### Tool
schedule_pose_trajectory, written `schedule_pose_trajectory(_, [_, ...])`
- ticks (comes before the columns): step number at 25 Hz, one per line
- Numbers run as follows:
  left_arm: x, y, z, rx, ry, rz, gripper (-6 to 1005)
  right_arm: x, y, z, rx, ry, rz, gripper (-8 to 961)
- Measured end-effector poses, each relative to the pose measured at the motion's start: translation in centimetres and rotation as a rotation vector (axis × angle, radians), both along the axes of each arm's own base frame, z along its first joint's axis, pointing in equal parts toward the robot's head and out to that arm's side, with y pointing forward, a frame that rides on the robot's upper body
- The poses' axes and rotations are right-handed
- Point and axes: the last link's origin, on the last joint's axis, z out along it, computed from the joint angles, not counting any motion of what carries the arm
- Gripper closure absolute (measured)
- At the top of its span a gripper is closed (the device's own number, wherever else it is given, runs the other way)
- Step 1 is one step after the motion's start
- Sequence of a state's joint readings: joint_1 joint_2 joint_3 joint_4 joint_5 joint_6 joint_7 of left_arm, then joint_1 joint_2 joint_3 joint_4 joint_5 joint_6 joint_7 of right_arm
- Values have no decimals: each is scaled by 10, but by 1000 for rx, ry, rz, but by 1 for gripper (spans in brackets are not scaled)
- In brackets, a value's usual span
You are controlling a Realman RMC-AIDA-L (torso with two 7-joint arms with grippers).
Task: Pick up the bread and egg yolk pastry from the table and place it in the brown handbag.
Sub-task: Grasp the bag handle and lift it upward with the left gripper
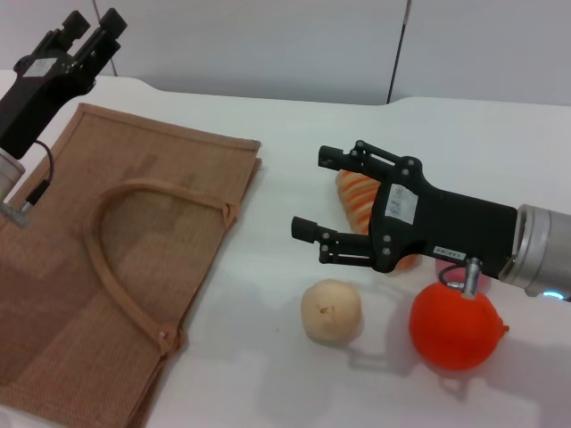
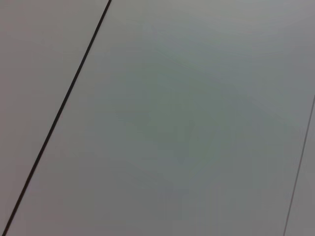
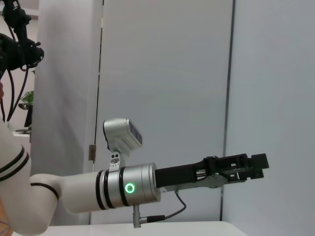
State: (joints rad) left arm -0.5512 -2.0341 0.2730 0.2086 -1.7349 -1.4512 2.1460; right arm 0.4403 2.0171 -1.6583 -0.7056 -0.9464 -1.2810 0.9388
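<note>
Right arm: you see it come in from the right side of the head view, stretched well above the table (image 1: 268,374), its wrist turned so the two black fingers point toward the robot's left

Right gripper (image 1: 312,196): its jaws are spread wide, one finger farther from the robot and one nearer, with nothing between them

Bread (image 1: 357,198): the striped orange and cream loaf lies on the table under the gripper body; its far part shows between the roots of the two fingers, its near end past the near edge of the gripper body, and the fingertips reach past it

Egg yolk pastry (image 1: 331,311): the pale round ball sits on the table just below the nearer finger in the head view, apart from it, free of any grip

Brown handbag (image 1: 134,259): it lies flat on the robot's left part of the table, one loop handle resting on top, well apart from the right gripper

Left arm: you find it raised at the far left, above the far corner of the handbag

Left gripper (image 1: 89,27): it points up and away from the table; its jaws are open and they hold nothing

Orange fruit (image 1: 455,325): it rests on the table beside the pastry, under the right wrist
</note>
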Motion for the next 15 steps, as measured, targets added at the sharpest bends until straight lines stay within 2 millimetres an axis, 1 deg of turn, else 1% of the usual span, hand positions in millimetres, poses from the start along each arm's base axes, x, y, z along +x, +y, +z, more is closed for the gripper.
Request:
schedule_pose_trajectory(11, [-1,1,0,-3,2,6,285,1,0,-1,2,-1,-6,57])
schedule_pose_trajectory(15, [-4,3,0,-41,-22,35,289,2,3,2,15,3,-18,57])
